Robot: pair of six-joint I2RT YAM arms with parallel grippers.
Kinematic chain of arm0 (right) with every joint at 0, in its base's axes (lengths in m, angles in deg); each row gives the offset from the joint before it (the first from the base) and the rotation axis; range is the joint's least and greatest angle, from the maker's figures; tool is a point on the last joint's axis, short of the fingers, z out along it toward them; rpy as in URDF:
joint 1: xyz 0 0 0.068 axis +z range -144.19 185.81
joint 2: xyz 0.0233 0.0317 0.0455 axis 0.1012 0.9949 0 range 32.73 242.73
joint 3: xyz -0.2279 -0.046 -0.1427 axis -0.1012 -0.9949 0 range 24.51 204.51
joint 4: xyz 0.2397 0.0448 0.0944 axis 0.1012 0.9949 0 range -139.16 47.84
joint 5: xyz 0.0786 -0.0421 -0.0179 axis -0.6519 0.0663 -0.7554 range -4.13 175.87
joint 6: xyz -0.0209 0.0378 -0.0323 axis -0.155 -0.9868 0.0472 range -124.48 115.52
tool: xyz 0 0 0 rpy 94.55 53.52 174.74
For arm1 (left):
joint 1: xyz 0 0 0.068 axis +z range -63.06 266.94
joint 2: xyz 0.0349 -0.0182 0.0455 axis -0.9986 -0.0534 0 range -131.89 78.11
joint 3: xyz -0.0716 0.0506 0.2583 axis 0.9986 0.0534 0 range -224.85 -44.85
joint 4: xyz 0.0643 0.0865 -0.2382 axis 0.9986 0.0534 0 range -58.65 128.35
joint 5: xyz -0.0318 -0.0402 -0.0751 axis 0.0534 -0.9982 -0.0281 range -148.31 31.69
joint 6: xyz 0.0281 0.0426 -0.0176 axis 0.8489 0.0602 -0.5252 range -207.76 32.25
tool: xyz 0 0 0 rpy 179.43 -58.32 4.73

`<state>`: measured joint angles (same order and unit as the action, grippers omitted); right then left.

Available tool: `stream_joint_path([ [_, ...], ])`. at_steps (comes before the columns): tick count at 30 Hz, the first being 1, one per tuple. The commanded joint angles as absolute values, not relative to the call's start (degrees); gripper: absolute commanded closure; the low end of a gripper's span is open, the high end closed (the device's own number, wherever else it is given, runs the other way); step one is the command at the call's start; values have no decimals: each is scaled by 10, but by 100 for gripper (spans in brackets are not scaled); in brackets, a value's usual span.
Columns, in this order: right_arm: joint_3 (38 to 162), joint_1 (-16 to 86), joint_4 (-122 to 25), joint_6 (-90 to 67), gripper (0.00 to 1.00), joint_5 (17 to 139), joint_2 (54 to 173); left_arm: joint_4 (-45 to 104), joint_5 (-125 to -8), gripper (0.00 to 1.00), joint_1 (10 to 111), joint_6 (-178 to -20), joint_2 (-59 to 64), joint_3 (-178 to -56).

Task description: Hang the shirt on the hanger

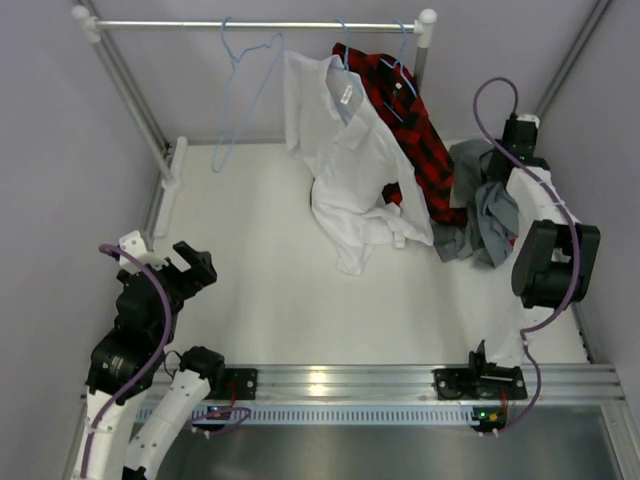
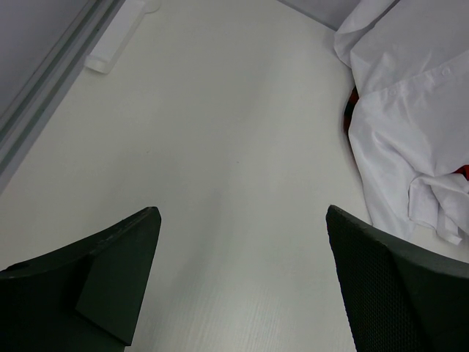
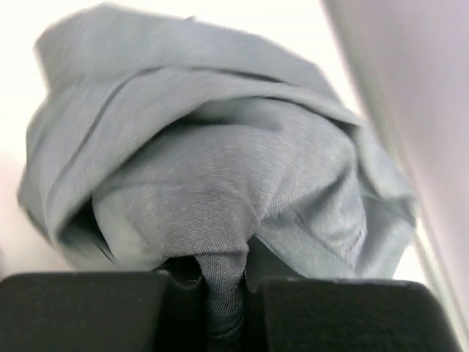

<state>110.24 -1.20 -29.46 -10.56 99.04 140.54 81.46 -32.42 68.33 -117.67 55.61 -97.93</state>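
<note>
The grey shirt (image 1: 478, 205) lies crumpled at the table's right side, beside the wall. My right gripper (image 1: 497, 165) is over its far part, shut on a pinched fold of it. In the right wrist view the shirt (image 3: 220, 147) bulges up in front of the gripper (image 3: 221, 286), and a narrow twist of fabric runs down between the two fingers. An empty light-blue wire hanger (image 1: 240, 95) hangs from the rail at the back left. My left gripper (image 1: 196, 264) hovers open at the near left, far from both; nothing sits between its fingers (image 2: 121, 271), only bare table.
A white shirt (image 1: 350, 170) and a red-and-black plaid shirt (image 1: 412, 135) hang from the rail (image 1: 260, 25) on their own hangers and drape onto the table. The white shirt's hem (image 2: 403, 132) lies to the right of my left gripper. The rack's post (image 1: 130, 90) slants at back left.
</note>
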Motion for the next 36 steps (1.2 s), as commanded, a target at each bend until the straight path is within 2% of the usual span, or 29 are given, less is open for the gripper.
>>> stream_joint_path([
  [1,1132,-20,-324,-121,100,1013,1272,787,-319,2,680,-1176,556,-975],
  [9,1119,-18,-320,-137,100,1000,1067,787,-316,2,680,-1177,560,-974],
  [13,1155,-14,-290,-147,100,962,960,786,-312,2,681,-1177,561,-972],
  [19,1283,-13,-236,-175,100,807,882,786,-309,2,680,-1179,566,-972],
  [23,1395,-13,-229,-234,100,588,892,786,-304,2,681,-1180,572,-971],
  [25,1417,-13,-285,-311,100,517,902,786,-302,2,680,-1180,576,-970],
  [26,1412,-13,-314,-344,100,455,904,787,-301,2,680,-1180,578,-970],
  [30,1278,-13,-478,-536,100,398,882,787,-294,2,680,-1181,587,-969],
  [32,1226,-13,-547,-582,100,382,872,787,-293,2,681,-1180,590,-969],
  [35,1158,5,-512,-556,100,381,865,787,-293,2,682,-1180,590,-970],
  [36,1134,51,-495,-533,100,383,870,786,-294,2,681,-1179,589,-971],
])
